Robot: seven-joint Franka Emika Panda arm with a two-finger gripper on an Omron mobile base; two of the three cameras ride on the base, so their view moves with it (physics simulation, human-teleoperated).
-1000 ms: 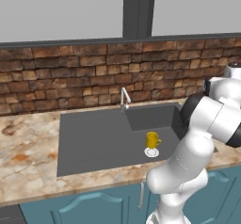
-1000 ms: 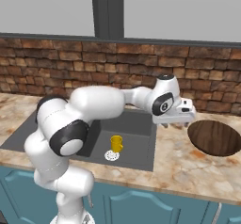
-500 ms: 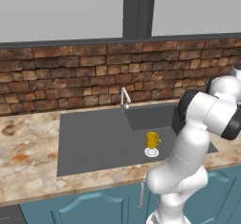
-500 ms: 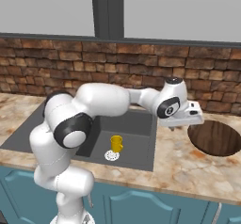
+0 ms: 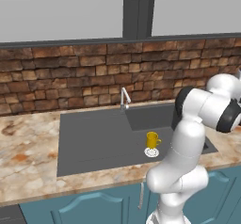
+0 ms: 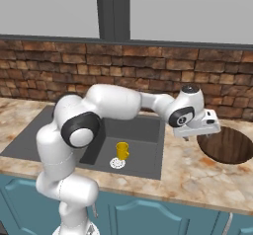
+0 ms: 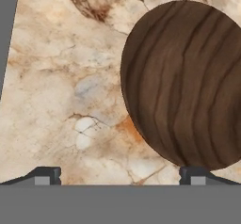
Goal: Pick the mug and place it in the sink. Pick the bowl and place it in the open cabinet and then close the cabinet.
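Two dark fingertips [image 7: 44, 173] stand wide apart at the near edge of the hand view, with nothing between them; the gripper [image 7: 120, 175] is fully open and holds nothing. Just past the fingertip at 5 o'clock lies the bowl [image 7: 186, 84], a round dark wood-grain dish resting on the marbled counter [image 7: 66, 91]. Being round, it has no long axis; its opening faces up, and its grain runs roughly from 6 toward 12 o'clock in that view. The rest of the counter under the hand is bare stone, and a strip of the grey sink wall shows at 9 o'clock.

From the right base view, the gripper [image 6: 201, 132] hangs over the counter at the bowl's [image 6: 227, 146] 9 o'clock edge, just above it and not touching as far as can be told. The sink [image 6: 143, 130] lies farther toward 9 o'clock from the hand.

Inside the basin the mug [image 6: 122, 150] stands upright beside the round drain [image 6: 116, 163], mouth up. In the left base view the mug [image 5: 151, 139] shows its handle pointing toward 3 o'clock, with the faucet [image 5: 124, 97] behind it at the basin's far rim. Beyond that runs the brick wall [image 5: 70, 77].
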